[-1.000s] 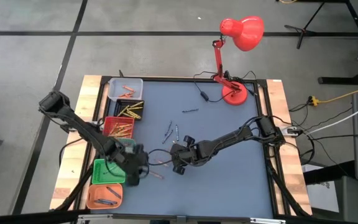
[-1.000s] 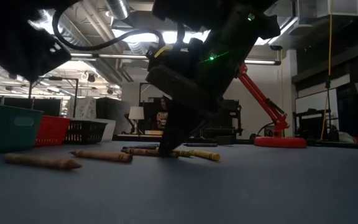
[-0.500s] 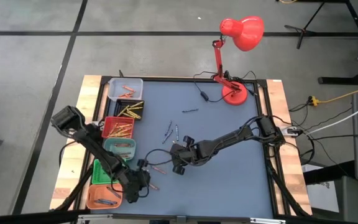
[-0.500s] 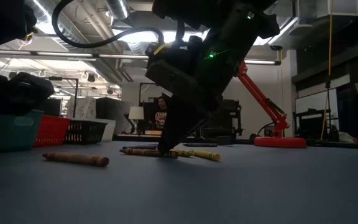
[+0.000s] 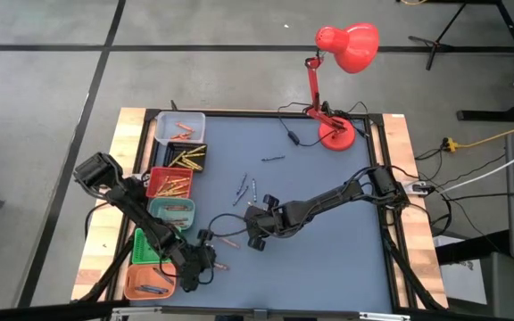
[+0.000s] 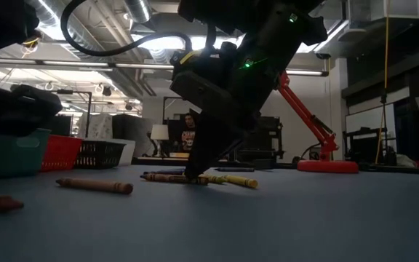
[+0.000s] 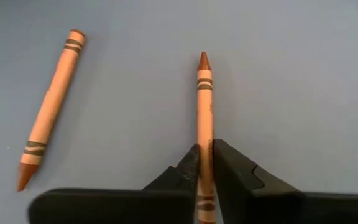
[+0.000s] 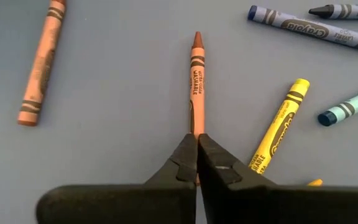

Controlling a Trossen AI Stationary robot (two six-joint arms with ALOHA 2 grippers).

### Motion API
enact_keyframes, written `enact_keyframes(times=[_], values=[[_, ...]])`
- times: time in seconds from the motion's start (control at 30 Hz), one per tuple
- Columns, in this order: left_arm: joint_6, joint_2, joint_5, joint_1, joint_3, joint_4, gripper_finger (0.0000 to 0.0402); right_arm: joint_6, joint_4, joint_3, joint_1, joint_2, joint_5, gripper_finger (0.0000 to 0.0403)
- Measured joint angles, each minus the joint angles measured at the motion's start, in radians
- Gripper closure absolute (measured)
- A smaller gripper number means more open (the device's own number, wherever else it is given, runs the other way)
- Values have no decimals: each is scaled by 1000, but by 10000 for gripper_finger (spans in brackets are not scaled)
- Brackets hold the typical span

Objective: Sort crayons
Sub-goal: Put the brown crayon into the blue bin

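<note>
Counts across the table and wrist views

Two dark arms; five small bins along the table's left side: grey bin (image 5: 180,126), black bin (image 5: 188,159), red bin (image 5: 169,183), teal bin (image 5: 172,211), orange bin (image 5: 149,282), plus a green bin (image 5: 153,247), making six. One red lamp (image 5: 346,46). Left wrist view shows two orange crayons (image 7: 204,118); right wrist view shows two orange, two yellow, two blue, one dark.

A red desk lamp (image 5: 346,45) stood at the blue table's (image 5: 328,259) far edge, above a grey tiled floor (image 5: 43,80).
</note>
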Motion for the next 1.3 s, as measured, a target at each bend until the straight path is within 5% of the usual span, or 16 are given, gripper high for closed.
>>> enact_keyframes(times=[0.37,0.6,0.9,1.3], values=[[-1,-17,-8,1,1,-11,393,0,0,0,0,1,0,400],[2,-144,-11,2,31,-68,398,0,0,0,0,1,0,400],[-47,-380,-98,2,42,-390,397,0,0,0,0,2,0,400],[-328,-582,-169,2,42,-907,397,0,0,0,0,2,0,400]])
